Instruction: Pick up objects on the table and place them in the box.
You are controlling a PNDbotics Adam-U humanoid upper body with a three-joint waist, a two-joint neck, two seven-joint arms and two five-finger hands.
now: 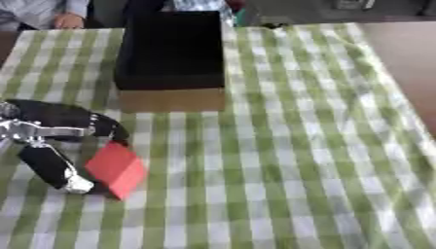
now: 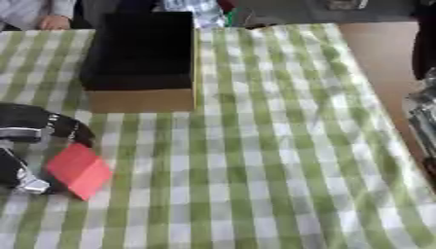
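Note:
A flat red block [image 1: 117, 168] lies tilted on the green-checked cloth at the left. My left hand [image 1: 47, 163] comes in from the left edge. Its black fingers [image 1: 72, 118] curl over the block's upper left corner, and its thumb presses the block's lower left side. The box [image 1: 170, 99] stands at the far centre-left, with a dark inside and a brown cardboard front wall. It is well beyond the hand. At the right edge of the right eye view, black and silver parts of my right arm [image 2: 423, 116] show, but the hand itself is unclear.
The checked cloth [image 1: 281, 160] covers most of the table, wrinkled toward the right. A bare brown tabletop [image 1: 408, 53] shows past the cloth's right edge. Small unclear things [image 2: 200, 12] sit at the far edge behind the box.

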